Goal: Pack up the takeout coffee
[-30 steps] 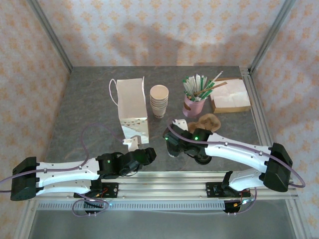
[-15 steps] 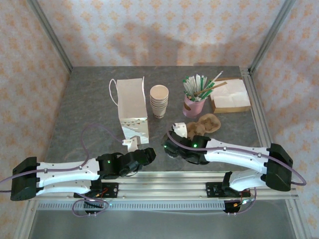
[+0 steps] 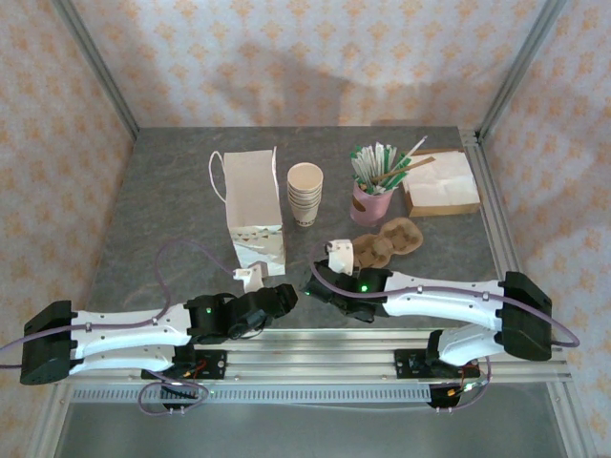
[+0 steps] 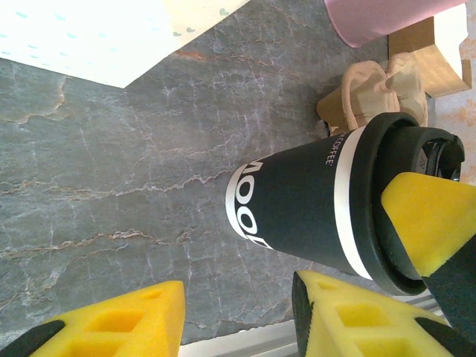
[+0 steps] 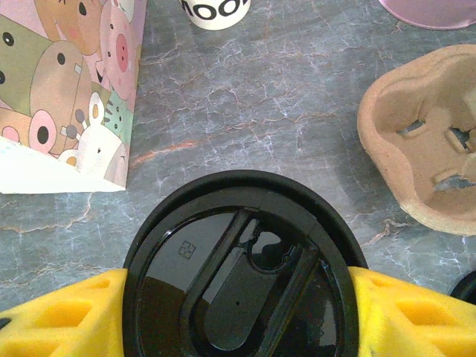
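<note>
Just inside the near edge of the grey stone-patterned table [image 3: 172, 191], the right gripper [image 5: 239, 316] clasps the takeout coffee [image 4: 297, 208] from above. Its yellow fingers [image 5: 67, 316] press on opposite sides of the round black lid [image 5: 238, 253].

The cup stands upright, its wall dark with a white band below the lid and white lettering. Whether its base rests on the table or hangs just clear of it cannot be told.

From the overhead camera, the cup sits under the right gripper [image 3: 329, 271], between the white paper bag [image 3: 253, 202] on its left and the brown pulp cup carrier [image 3: 387, 239] on its right. The bag is upright, with cartoon animals printed on the side facing the grippers, and it is not touching the cup.

The left gripper [image 4: 236, 301] hangs low beside the bag's near corner. Its jaws are parted, with bare table between them, and they point across at the cup without touching it.

Farther back on the table are a stack of lidless tan cups [image 3: 305, 196], a pink cup [image 3: 370, 203] of stirrers and a pile of napkins [image 3: 439, 183].
</note>
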You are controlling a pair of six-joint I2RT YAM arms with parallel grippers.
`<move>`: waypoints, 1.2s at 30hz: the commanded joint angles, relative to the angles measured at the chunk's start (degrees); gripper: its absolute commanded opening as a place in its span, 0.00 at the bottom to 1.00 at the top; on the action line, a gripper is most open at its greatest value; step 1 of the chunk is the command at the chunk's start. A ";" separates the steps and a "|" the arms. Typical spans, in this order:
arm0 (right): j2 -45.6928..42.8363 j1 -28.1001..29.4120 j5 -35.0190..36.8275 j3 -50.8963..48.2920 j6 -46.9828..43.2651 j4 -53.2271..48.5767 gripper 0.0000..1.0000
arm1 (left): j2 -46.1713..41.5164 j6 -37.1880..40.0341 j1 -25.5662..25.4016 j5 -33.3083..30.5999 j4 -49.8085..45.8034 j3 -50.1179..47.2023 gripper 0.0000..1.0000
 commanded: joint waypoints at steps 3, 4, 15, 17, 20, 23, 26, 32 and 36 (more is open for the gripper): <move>1.33 1.02 -11.36 -5.37 6.86 -3.31 0.63 | -0.89 -1.67 -0.11 -3.24 1.32 -1.28 0.43; 1.09 1.07 -11.20 -5.43 7.53 -2.92 0.63 | -0.91 -1.76 -0.10 -2.75 2.56 -1.59 0.43; 4.23 1.03 -10.12 -2.14 10.52 -2.63 0.64 | 2.14 -8.09 -0.20 3.06 23.83 -7.35 0.43; 4.61 1.07 -9.87 -1.87 12.18 -2.24 0.64 | 1.73 -8.46 -0.85 2.97 25.51 -7.71 0.44; 5.45 1.03 -9.68 -0.89 14.13 -1.93 0.64 | 1.47 -9.27 -1.64 3.19 28.33 -8.89 0.45; 6.34 1.03 -9.54 0.30 15.88 -2.09 0.64 | 1.32 -10.37 -1.87 2.58 30.92 -10.68 0.45; 6.89 1.06 -9.77 0.75 17.00 -1.46 0.64 | 1.08 -10.57 -2.15 1.63 31.69 -11.59 0.46; 8.01 1.03 -9.09 1.99 18.35 -2.23 0.64 | 0.68 -9.91 -2.14 0.22 37.69 -14.17 0.48; 8.53 1.02 -8.41 3.40 19.77 -3.63 0.65 | 0.46 -8.90 -2.14 -0.05 39.60 -14.88 0.50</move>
